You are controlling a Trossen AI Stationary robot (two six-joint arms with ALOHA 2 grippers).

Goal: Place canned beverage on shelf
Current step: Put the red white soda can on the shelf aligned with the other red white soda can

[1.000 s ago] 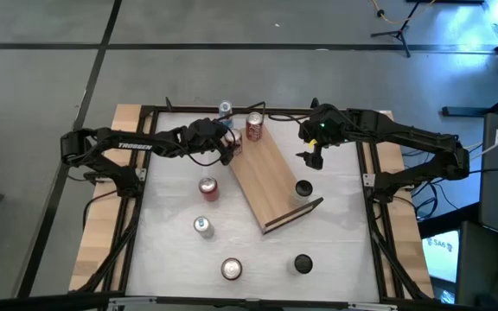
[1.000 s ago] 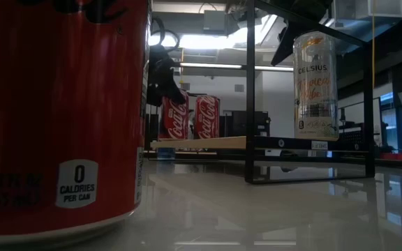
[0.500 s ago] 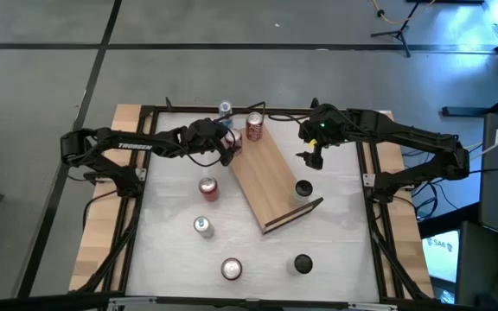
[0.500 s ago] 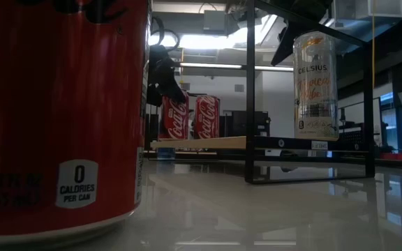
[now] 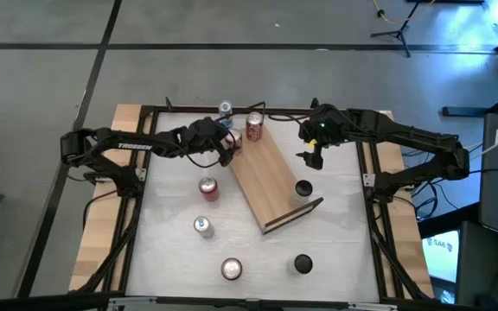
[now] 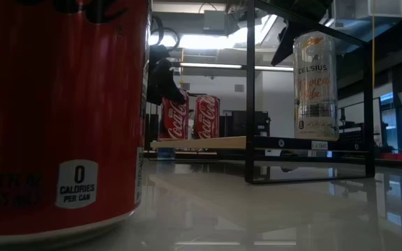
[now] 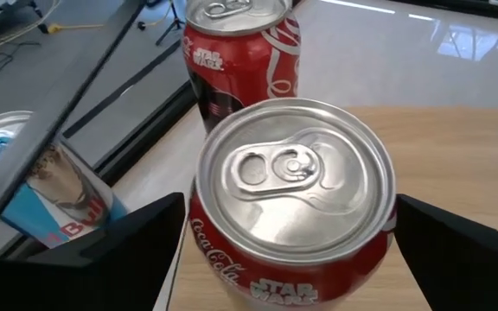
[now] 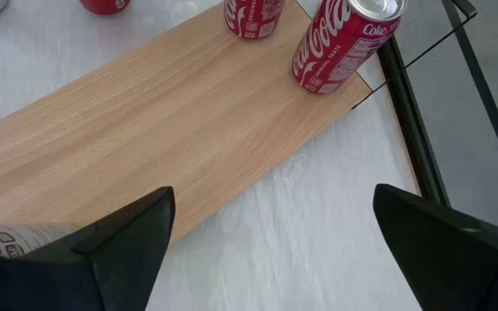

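A rigid, smooth, likely slippery Coca-Cola can (image 7: 292, 207) on the shelf (image 5: 266, 180) is being straddled mid-body by the left gripper (image 7: 288, 250), jaws open, ungripped.

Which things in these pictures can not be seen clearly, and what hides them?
- Low view: the big red can up close fills the picture's left and hides the table behind it.
- Left wrist view: a can with blue print is partly behind a black rail.
- High view: labels of the loose cans are too small.

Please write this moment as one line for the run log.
left gripper: open, around red can on shelf | right gripper: open, above table beside shelf, empty | second red can: on shelf
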